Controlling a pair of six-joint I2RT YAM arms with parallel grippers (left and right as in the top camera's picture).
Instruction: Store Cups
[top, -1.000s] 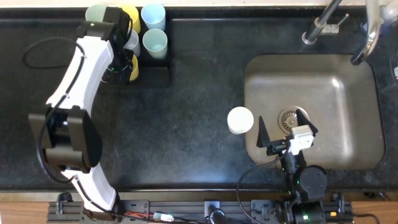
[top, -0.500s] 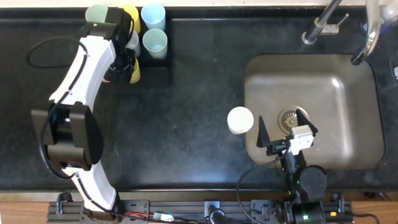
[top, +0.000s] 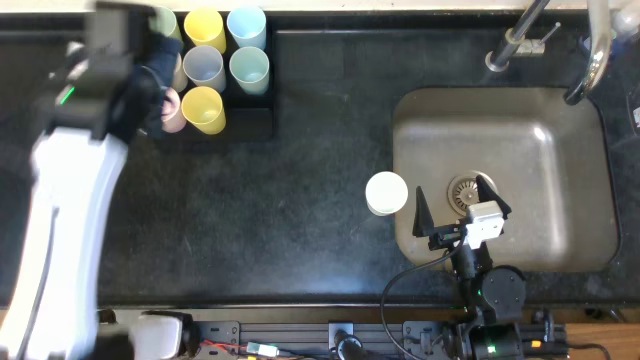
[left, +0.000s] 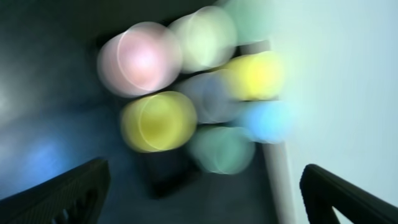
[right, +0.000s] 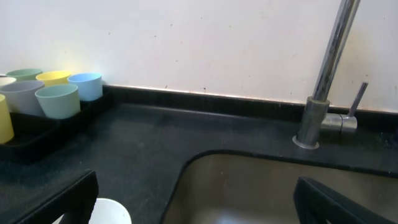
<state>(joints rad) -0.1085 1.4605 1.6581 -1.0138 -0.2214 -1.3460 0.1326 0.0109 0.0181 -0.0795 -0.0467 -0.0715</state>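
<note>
A black tray (top: 255, 118) at the counter's back left holds several upright cups: pink (top: 172, 110), yellow (top: 203, 108), grey (top: 203, 65), teal (top: 249, 68), a second yellow (top: 204, 25) and light blue (top: 246, 25). My left gripper (left: 205, 186) hangs open high above them, with the pink cup (left: 140, 59) and yellow cup (left: 158, 121) below it and nothing between its fingers. A white cup (top: 386, 193) stands alone on the counter by the sink's left rim. My right gripper (top: 455, 198) is open and empty over the sink, just right of the white cup (right: 112, 211).
The steel sink (top: 560, 110) takes up the right side, its faucet (top: 520, 40) at the back. A light wall (right: 199, 43) runs behind the dark counter (top: 300, 220). The left arm (top: 70, 200) spans the left side of the top view.
The left arm has lifted and swung left off the tray, uncovering the pink and front yellow cups. The right arm and the white cup have not moved.
</note>
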